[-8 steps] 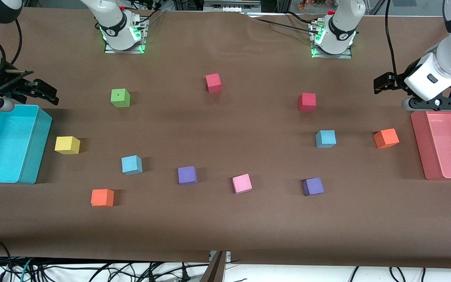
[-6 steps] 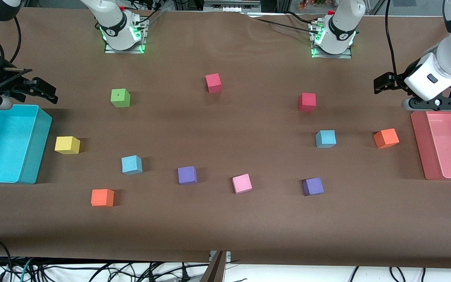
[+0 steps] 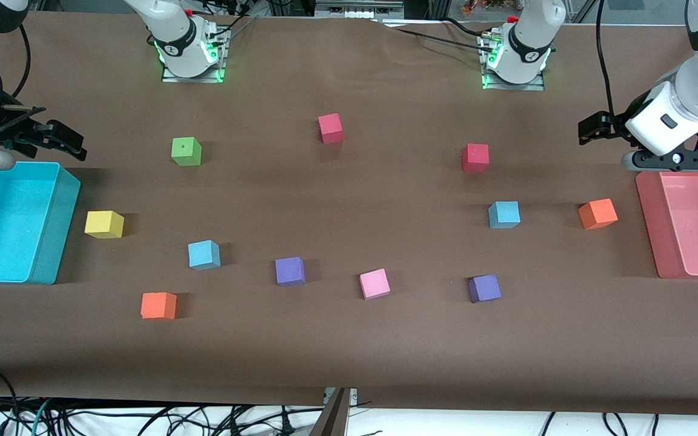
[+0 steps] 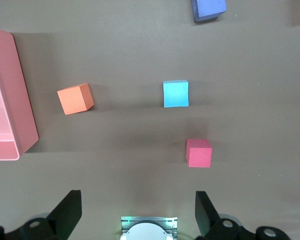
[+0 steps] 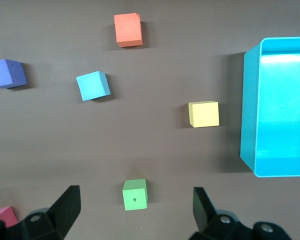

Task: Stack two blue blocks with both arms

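since the earlier frames your right gripper (image 3: 70, 140) has eased a touch toward the table's edge at its own end; nothing else has shifted. it hangs over bare table just beside the turquoise bin (image 3: 52, 254), and in the right wrist view you see its fingers (image 5: 65, 207) spread wide with nothing between them. your left gripper (image 3: 591, 128) hangs over the table by the pink bin (image 3: 649, 224), fingers (image 4: 67, 212) likewise wide apart and empty in the left wrist view.

the two blue blocks sit well apart on the brown table (image 3: 349, 351), unstacked. one blue block (image 3: 204, 254) lies toward the right arm's end, between the yellow block (image 3: 104, 224) and a purple block (image 3: 290, 270), with an orange block (image 3: 158, 305) nearer the camera. you see it in the right wrist view too (image 5: 93, 85). the other blue block (image 3: 504, 214) lies toward the left arm's end, near a second orange block (image 3: 598, 214), with a red block (image 3: 475, 157) farther from the camera and another purple block (image 3: 485, 288) nearer. the left wrist view shows it flat on the table (image 4: 175, 93).

a green block (image 3: 186, 151), a second red block (image 3: 331, 128) and a pink block (image 3: 374, 283) lie apart from the rest. no readable writing shows on any block or bin.
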### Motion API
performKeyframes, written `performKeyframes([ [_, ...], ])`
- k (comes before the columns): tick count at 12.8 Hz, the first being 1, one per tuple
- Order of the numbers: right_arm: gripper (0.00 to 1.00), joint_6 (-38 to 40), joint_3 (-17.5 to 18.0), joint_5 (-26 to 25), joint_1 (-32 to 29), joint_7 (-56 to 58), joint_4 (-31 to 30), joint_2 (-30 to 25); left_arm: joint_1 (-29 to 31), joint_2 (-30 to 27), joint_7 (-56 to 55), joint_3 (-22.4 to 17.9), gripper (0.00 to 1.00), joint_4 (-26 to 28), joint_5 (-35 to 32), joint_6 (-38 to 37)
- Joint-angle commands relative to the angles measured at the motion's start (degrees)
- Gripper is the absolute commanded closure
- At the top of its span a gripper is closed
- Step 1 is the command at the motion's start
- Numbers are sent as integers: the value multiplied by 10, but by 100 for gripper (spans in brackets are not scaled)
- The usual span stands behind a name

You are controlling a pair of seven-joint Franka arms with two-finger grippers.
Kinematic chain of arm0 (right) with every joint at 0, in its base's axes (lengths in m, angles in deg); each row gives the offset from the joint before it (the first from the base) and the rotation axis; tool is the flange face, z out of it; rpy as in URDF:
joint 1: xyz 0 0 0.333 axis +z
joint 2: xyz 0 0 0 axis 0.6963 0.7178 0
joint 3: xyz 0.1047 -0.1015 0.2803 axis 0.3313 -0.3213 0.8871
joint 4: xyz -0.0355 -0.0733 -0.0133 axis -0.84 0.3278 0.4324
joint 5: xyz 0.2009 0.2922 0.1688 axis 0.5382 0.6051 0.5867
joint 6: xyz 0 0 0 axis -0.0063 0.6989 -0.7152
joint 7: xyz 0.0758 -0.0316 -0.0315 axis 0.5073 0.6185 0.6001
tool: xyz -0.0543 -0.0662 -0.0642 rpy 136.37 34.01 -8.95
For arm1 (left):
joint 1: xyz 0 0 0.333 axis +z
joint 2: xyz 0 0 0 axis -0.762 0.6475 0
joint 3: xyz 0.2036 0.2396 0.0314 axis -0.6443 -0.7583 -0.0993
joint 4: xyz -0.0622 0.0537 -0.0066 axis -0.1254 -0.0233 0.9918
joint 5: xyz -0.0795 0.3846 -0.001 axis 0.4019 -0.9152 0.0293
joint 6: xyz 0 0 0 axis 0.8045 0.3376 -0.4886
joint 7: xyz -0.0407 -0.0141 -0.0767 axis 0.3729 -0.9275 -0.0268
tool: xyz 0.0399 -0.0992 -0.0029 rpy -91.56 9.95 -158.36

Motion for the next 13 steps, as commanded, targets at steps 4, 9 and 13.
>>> performKeyframes([
  [4, 1, 17, -15, 3, 19, 3, 3, 0, -2, 9, -3, 0, 0, -19, -6, -18],
  [9, 1, 9, -12, 1, 29, 8, 0, 28, -2, 9, -3, 0, 0, -20, -6, -18],
  [13, 1, -54, 6, 4, 51, 8, 1, 96, -5, 10, -3, 0, 0, -19, -6, -17],
])
